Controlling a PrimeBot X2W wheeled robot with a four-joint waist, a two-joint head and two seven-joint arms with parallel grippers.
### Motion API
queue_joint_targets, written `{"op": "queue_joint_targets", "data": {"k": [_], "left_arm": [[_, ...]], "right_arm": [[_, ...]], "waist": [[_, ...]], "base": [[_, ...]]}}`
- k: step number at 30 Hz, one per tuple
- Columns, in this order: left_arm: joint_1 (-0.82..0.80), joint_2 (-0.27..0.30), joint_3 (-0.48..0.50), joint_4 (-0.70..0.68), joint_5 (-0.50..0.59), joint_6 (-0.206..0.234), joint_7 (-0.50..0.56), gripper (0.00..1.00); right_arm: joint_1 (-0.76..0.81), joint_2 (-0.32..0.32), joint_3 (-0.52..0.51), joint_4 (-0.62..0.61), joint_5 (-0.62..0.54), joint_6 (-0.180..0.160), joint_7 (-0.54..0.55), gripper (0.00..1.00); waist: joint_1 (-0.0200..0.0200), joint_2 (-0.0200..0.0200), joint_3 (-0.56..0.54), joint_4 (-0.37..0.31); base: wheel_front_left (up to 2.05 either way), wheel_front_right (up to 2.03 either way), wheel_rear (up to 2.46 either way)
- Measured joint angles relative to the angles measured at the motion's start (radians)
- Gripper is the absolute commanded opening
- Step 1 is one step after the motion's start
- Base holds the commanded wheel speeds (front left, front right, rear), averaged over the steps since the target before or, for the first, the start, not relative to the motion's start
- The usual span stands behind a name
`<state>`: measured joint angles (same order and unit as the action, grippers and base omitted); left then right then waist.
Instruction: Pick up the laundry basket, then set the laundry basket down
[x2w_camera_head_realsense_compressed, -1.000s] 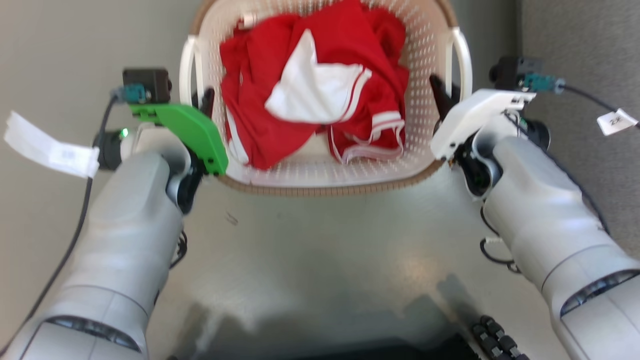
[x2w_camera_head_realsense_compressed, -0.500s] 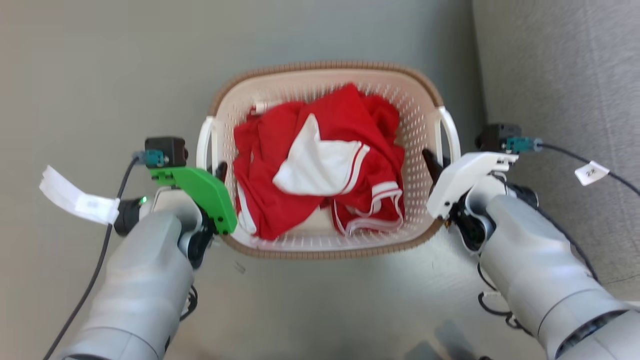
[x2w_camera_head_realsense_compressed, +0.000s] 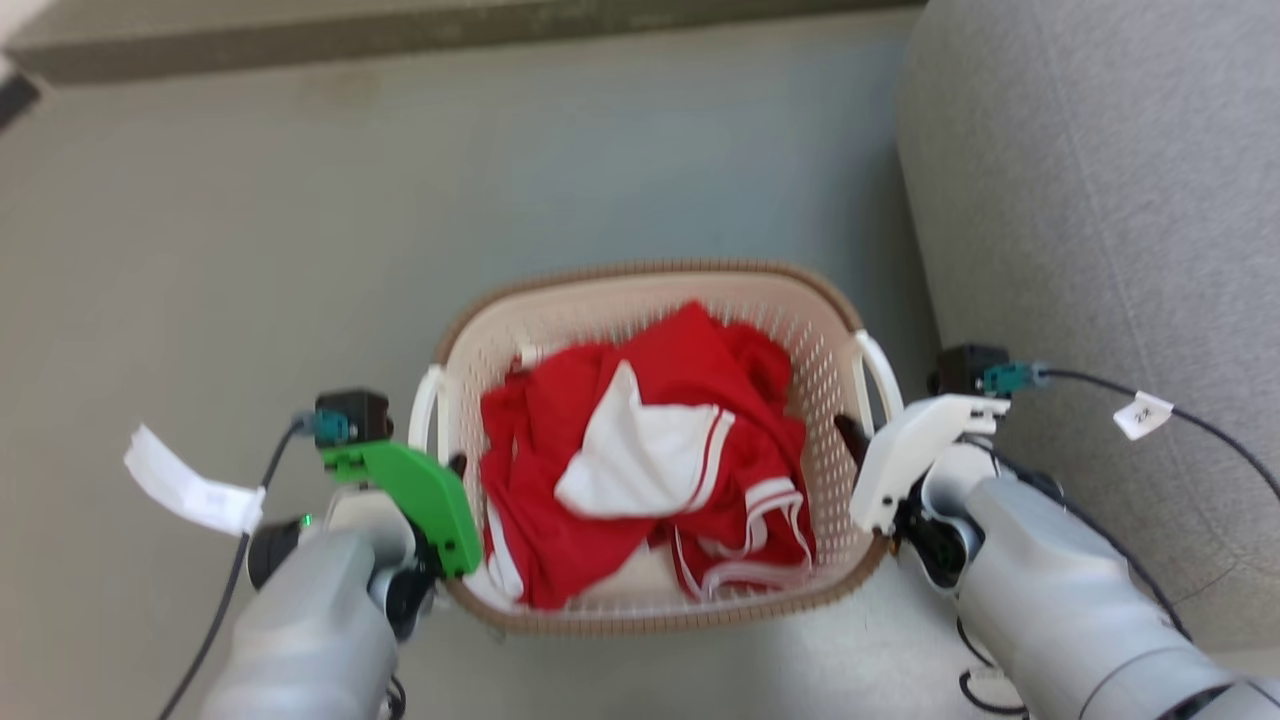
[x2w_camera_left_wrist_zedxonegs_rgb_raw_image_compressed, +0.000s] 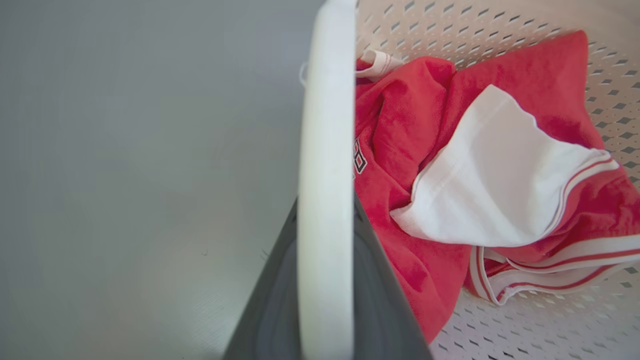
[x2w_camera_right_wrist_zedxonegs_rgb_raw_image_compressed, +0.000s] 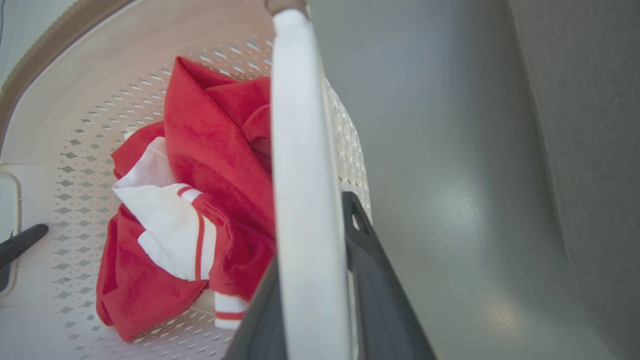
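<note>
Glossy grey floor (x2w_camera_head_realsense_compressed: 640, 150) meets a grey upholstered sofa (x2w_camera_head_realsense_compressed: 1100, 200).

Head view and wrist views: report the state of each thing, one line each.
laundry basket: upright, loaded, gripped at both handles; lifted.
red and white garment: crumpled, lying inside the basket.
left gripper: shut on the left handle.
right gripper: shut on the right handle.
</note>
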<state>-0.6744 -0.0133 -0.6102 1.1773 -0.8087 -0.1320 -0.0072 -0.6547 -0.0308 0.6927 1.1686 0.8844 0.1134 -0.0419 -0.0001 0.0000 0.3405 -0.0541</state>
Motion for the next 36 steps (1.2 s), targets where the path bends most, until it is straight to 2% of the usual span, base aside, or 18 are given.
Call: {"op": "queue_joint_targets", "data": {"k": [13,21,36], "left_arm": [[0.15,-0.002,-0.034,-0.013,-0.083,0.0,0.074,0.0],[0.176,-0.001,-0.039,-0.013,-0.111,0.0,0.103,0.0],[0.18,0.0,-0.063,-0.014,-0.13,0.001,0.13,0.0]], "right_arm": [[0.132,0.003,0.041,0.014,0.043,0.0,0.07,0.0],[0.153,0.002,0.059,0.014,0.056,0.0,0.097,0.0],[0.153,0.001,0.072,0.021,0.078,-0.001,0.122,0.0]], "waist": [[0.0,0.0,-0.188,-0.001],[0.0,0.0,-0.277,-0.001],[0.0,0.0,-0.311,-0.003]], "base": [[0.0,0.0,0.0],[0.0,0.0,0.0],[0.0,0.0,0.0]]}}
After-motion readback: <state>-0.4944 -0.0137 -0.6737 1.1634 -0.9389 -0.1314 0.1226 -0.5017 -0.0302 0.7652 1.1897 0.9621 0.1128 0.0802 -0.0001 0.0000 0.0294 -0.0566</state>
